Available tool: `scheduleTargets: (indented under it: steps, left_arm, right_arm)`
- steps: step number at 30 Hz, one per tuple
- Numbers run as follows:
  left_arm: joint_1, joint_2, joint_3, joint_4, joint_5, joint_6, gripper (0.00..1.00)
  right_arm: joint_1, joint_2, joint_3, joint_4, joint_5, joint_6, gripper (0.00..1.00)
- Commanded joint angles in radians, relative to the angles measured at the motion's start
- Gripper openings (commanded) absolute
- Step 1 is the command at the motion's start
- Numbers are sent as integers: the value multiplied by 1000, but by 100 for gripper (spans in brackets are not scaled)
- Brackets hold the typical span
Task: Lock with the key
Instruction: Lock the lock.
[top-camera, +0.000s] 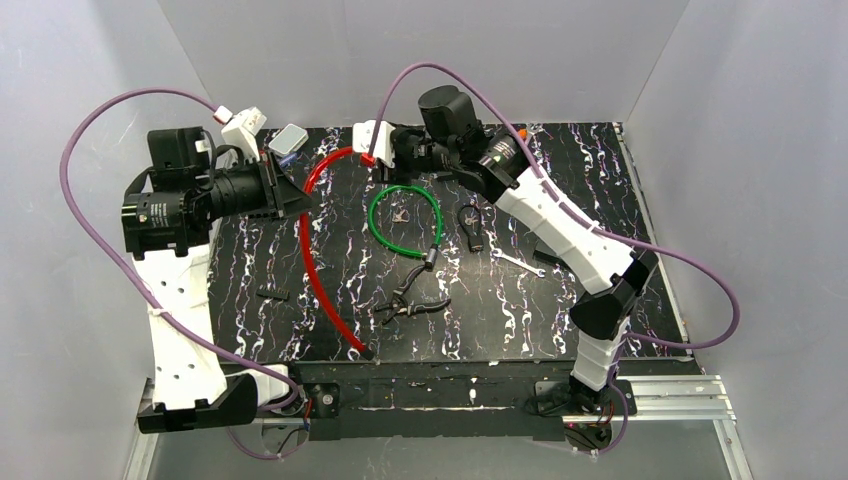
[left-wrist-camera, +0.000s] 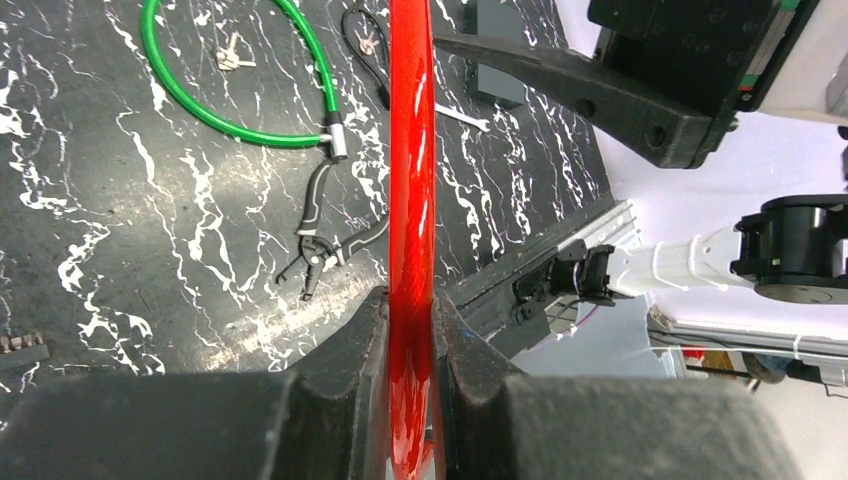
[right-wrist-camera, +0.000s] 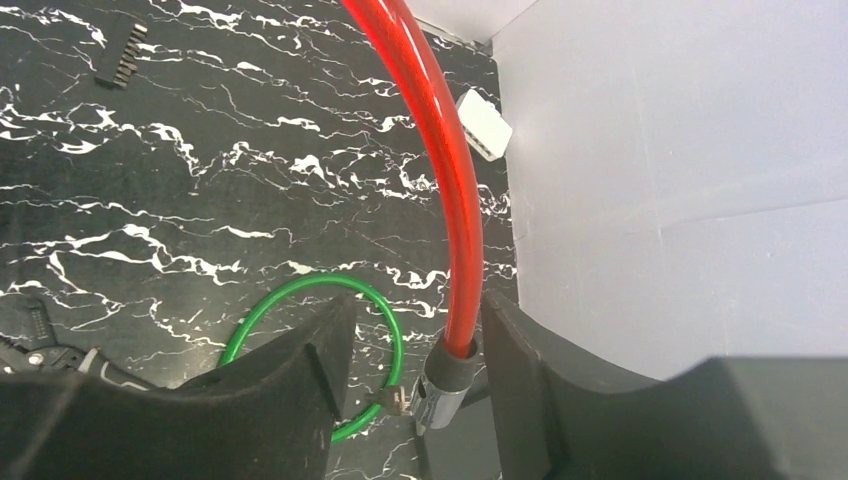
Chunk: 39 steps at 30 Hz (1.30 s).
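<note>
A red cable lock (top-camera: 303, 240) arcs over the black marbled table (top-camera: 560, 170). My left gripper (top-camera: 302, 203) is shut on the cable's middle. In the left wrist view the red cable (left-wrist-camera: 410, 150) runs up from between the pads of the left gripper (left-wrist-camera: 410, 335). The cable's far end has a black and silver lock head (right-wrist-camera: 445, 385), and a small key (right-wrist-camera: 400, 400) sticks out of its side. My right gripper (right-wrist-camera: 415, 365) straddles that head. Its jaws stand apart; the head lies close to the right finger (right-wrist-camera: 525, 375), with a gap on the key side.
A green cable lock (top-camera: 405, 220) lies mid-table with loose keys (top-camera: 400, 213) inside its loop. Beside it lies a black ring of keys (top-camera: 471, 222). Nearer me are pliers (top-camera: 410, 303), a small wrench (top-camera: 520, 263) and a bit holder (top-camera: 272, 294). White walls enclose the table.
</note>
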Motion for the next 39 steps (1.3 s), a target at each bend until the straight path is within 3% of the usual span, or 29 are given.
scheduleTargets:
  steps: [1,18,25,30,33,35,39]
  left_arm:
    - [-27,2,37,7,59,-28,0]
    - [-53,6,25,7,73,-15,0]
    - [-56,7,13,7,61,0,0]
    - [-58,-5,-10,51,60,-5,0]
    - [-58,-27,-36,110,61,-9,0]
    - [-58,-41,-55,143,66,-8,9]
    - [-58,-66,-112,191,94,19,36]
  right_arm:
    - [19,-23,-27,68,37,-66,56]
    - [28,-25,-125,198,180,-108,52]
    - [27,-24,-108,198,174,-96,31]
    - [26,-16,-107,217,182,-16,2]
    - [9,-6,-92,243,178,105,1]
    - [-23,8,-59,251,145,221,1]
    - [-93,18,-32,280,59,416,1]
